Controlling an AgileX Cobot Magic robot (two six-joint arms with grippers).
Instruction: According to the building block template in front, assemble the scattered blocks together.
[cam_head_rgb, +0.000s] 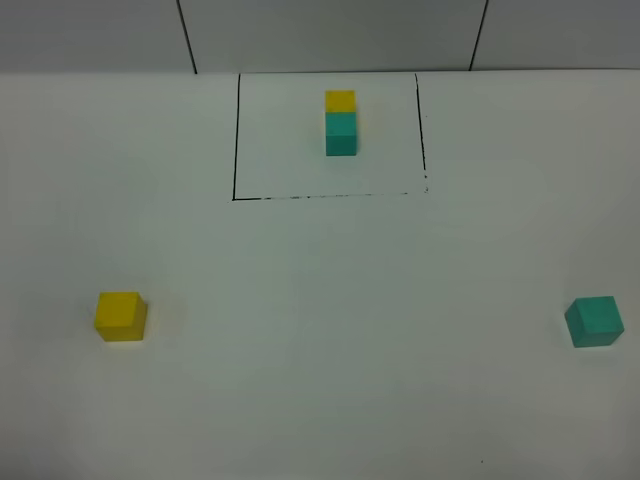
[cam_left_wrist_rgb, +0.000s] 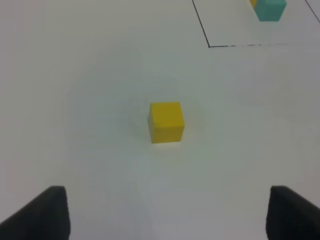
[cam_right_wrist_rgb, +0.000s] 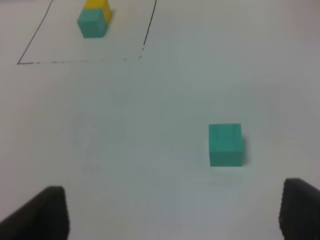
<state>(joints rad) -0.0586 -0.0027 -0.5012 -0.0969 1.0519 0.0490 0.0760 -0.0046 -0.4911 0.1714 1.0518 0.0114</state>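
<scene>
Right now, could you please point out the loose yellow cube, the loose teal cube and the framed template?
loose yellow cube (cam_head_rgb: 120, 310): exterior high view, its top face.
loose teal cube (cam_head_rgb: 593, 315): exterior high view, its top face.
framed template (cam_head_rgb: 340, 123): exterior high view, its teal cube's top.

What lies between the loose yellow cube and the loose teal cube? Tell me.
Only bare table separates yellow cube from teal cube in the exterior high view.

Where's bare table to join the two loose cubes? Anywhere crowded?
Widest bare stretch of table: between the yellow cube at left and the teal cube at right, in front of the black outline. Nothing is crowded; the only other occupied spot is the template pair inside the outline, with bare strips either side.
</scene>
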